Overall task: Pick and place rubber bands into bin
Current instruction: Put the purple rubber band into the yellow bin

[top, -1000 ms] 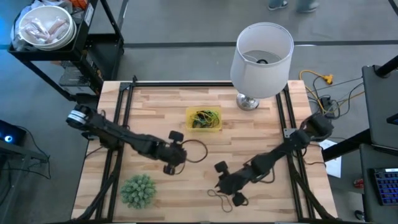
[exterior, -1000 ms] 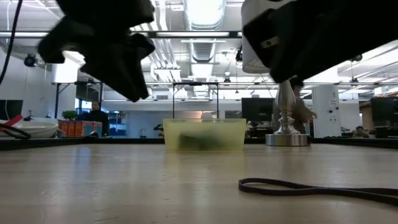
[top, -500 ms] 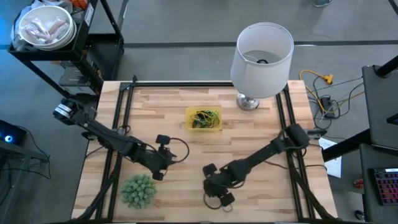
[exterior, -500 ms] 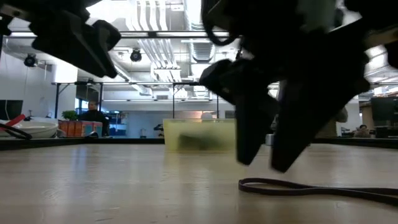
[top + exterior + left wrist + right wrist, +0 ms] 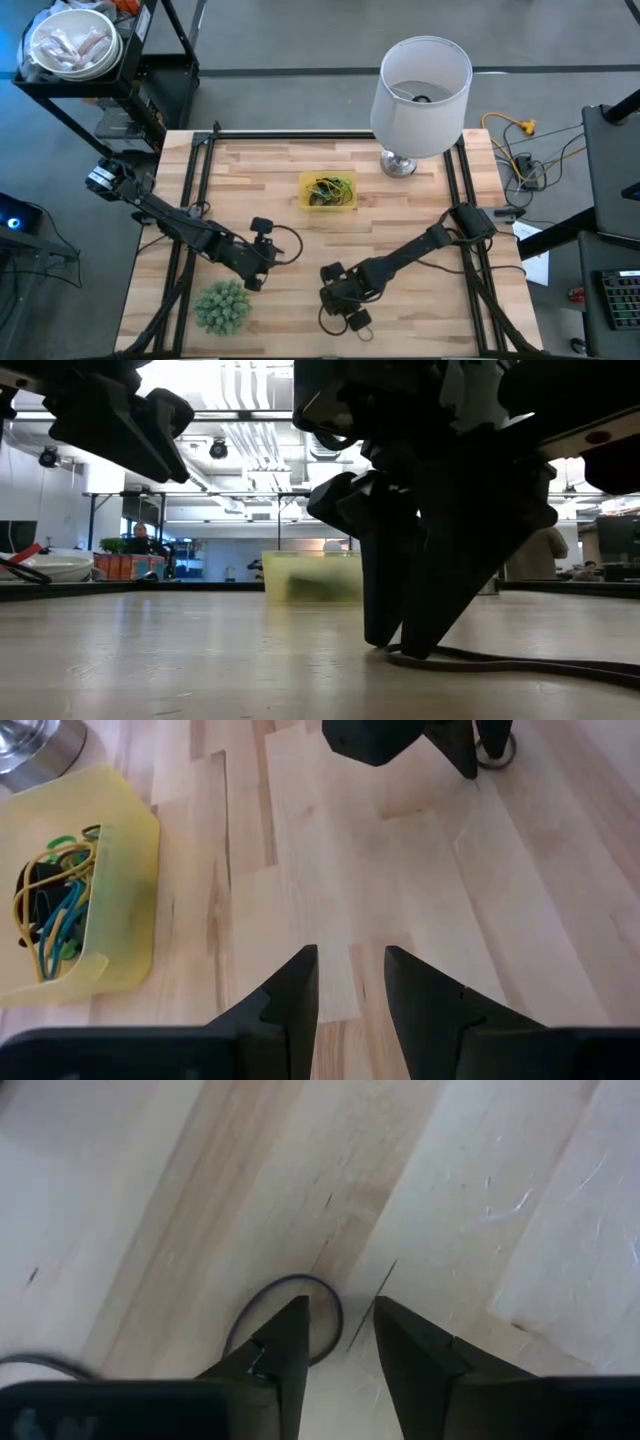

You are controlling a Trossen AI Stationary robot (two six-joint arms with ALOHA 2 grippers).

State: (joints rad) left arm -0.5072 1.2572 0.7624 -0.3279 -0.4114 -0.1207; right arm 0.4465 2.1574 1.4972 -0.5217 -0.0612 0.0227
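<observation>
Grippers, left to right: left gripper [image 5: 262, 268] hovers narrowly parted, empty. Right gripper [image 5: 338, 1342] (narrow gap) straddles a thin dark rubber band [image 5: 290, 1312] at the table's 6 o'clock; shallow yellow plastic bin [image 5: 327, 192] sits toward 12. The flat band could slip the pinch.

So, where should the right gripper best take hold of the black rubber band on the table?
Probably at the loop end lying between the right gripper's open tips, coming straight down. The black rubber band lies flat on the table, so one tip must go inside the loop.
</observation>
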